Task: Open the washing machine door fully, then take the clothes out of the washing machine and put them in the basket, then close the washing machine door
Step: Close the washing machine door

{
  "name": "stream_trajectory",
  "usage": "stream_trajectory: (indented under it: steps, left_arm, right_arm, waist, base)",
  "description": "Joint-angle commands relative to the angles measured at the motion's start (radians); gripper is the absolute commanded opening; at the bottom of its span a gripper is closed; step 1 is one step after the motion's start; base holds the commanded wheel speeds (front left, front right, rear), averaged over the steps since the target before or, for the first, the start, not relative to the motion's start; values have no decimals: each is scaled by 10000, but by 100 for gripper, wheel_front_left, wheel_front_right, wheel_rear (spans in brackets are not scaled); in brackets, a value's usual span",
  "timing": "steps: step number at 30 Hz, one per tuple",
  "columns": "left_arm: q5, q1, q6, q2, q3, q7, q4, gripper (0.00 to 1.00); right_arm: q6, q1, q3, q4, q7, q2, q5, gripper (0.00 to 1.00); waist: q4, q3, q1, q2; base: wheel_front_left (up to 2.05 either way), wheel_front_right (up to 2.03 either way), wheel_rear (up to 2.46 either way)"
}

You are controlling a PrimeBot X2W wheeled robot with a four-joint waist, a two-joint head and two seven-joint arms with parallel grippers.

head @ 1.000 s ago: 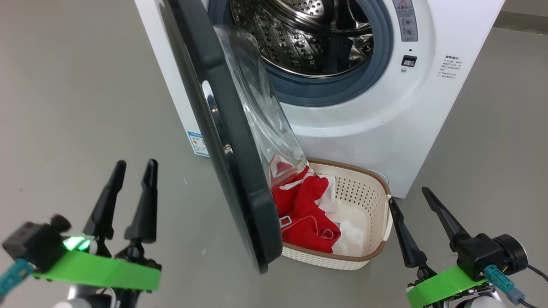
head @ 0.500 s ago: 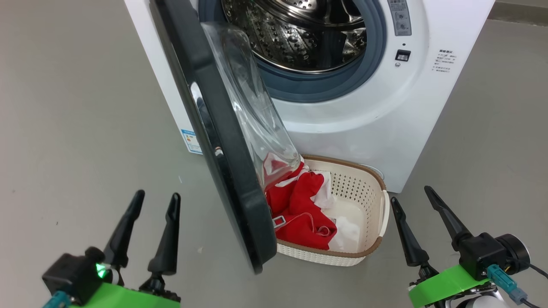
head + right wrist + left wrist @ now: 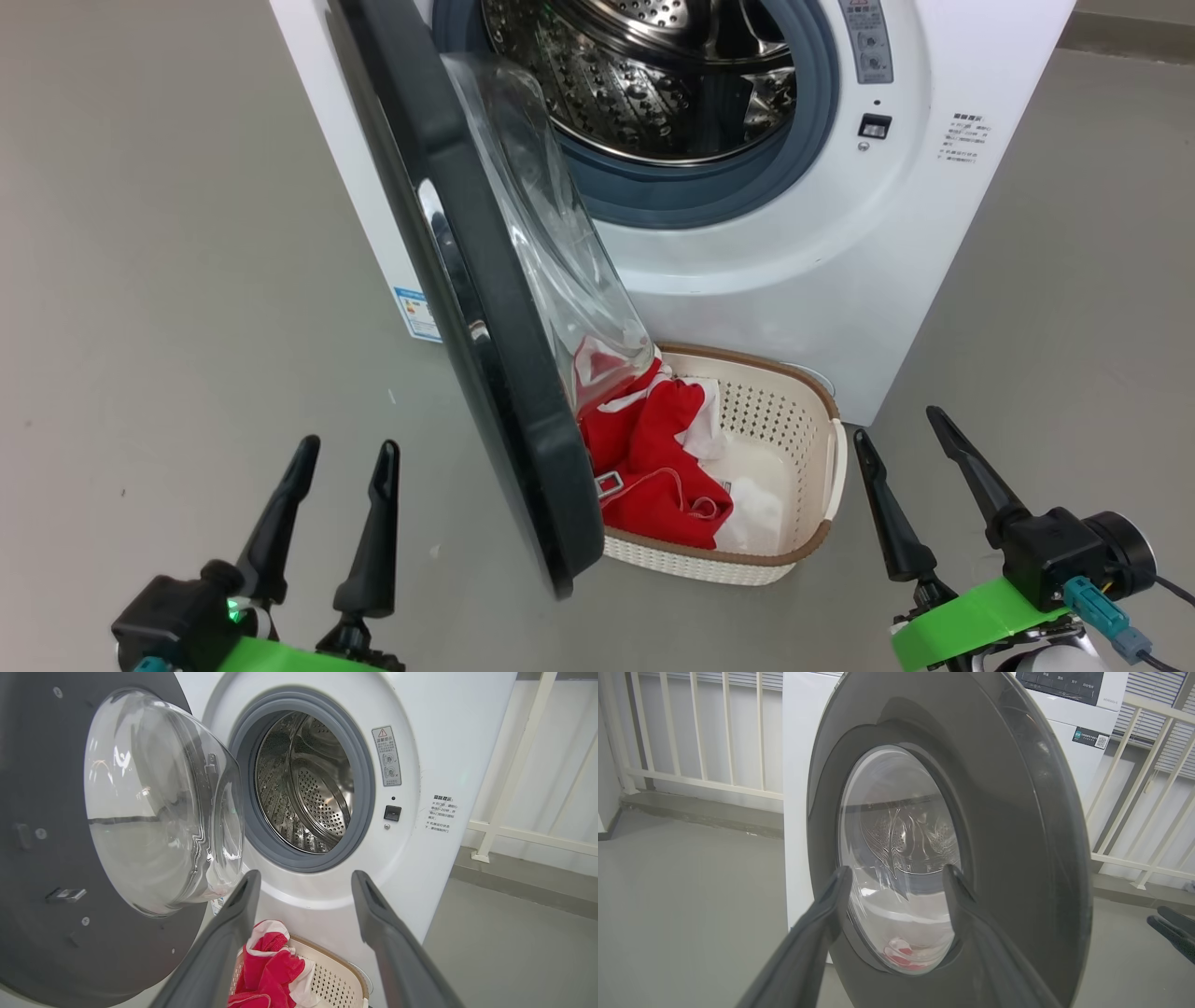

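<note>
Ahead: big white front-loading washing machine [image 3: 794, 280], perforated steel drum [image 3: 653, 84] showing through the opening. Hinged at the machine's left edge: large round door [image 3: 467, 317], glossy black rim, bulging glass bowl, swung partway out. Edge-on from the head; outer face from the left wrist, inner bowl from the right wrist. At the machine's foot: cream perforated plastic basket [image 3: 789, 425] holding bright red, white-trimmed clothes [image 3: 653, 457]. Short of the machine: left gripper [image 3: 350, 442] and right gripper [image 3: 895, 422], fingers spread wide, holding nothing.

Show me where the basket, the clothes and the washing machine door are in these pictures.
basket [image 3: 775, 411]: head view, on its perforated far wall.
clothes [image 3: 667, 467]: head view, on the red fabric inside the basket.
washing machine door [image 3: 504, 392]: head view, on its black rim.
</note>
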Motion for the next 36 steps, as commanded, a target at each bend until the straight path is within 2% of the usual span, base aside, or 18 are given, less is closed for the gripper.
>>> stream_trajectory:
  steps: [1,15,16,17,18,19,23,28,32,33,36]
  left_arm:
    - [77,-78,72,90,315,-93,-227,100]
    - [-283,-137,198,19,445,-86,-160,100]
    - [-382,-178,251,-34,513,-83,-131,96]
    - [-601,-227,288,-139,610,-87,-103,65]
    - [-819,-280,340,-227,714,-65,-65,12]
    - [-1064,-348,393,-321,834,-73,-42,0]
    - [-2821,-657,370,-695,1256,57,-65,0]
    - [-6314,-1195,172,-866,1528,695,-287,0]
    - [-8587,-1714,302,-881,1468,1469,-356,0]
    - [-8587,-1714,302,-881,1468,1469,-356,0]
    - [-10208,-2106,555,-883,1466,2007,-383,0]
  right_arm:
    - [-9,-362,185,-226,-130,-62,29,100]
    - [-9,-312,170,-276,-134,-62,5,100]
    - [-9,-312,168,-282,-134,-62,-2,100]
    - [-9,-314,169,-288,-134,-62,-7,100]
    - [-9,-313,168,-292,-134,-62,-11,100]
    - [-9,-312,165,-293,-134,-62,-13,100]
    - [-9,-327,186,-290,-135,-62,-12,100]
    - [-9,-350,203,-295,-135,-62,-10,100]
    - [-9,-353,225,-283,-135,-62,-19,100]
    - [-9,-353,225,-283,-135,-62,-19,100]
    - [-9,-377,266,-275,-135,-62,-29,100]
  waist:
    - [-5,-25,0,0]
    - [-15,-31,0,0]
    - [-13,-25,0,0]
    - [-16,-20,0,0]
    - [-19,-18,0,0]
    - [-22,-16,0,0]
    - [-61,8,0,0]
    - [-125,74,0,0]
    - [-179,100,0,0]
    - [-179,100,0,0]
    - [-249,110,0,0]
  base:
    - [0,0,0]
    - [0,0,0]
    - [0,0,0]
    - [0,0,0]
    - [0,0,0]
    - [0,0,0]
    - [0,0,0]
    - [0,0,0]
    - [0,0,0]
    - [0,0,0]
    - [0,0,0]
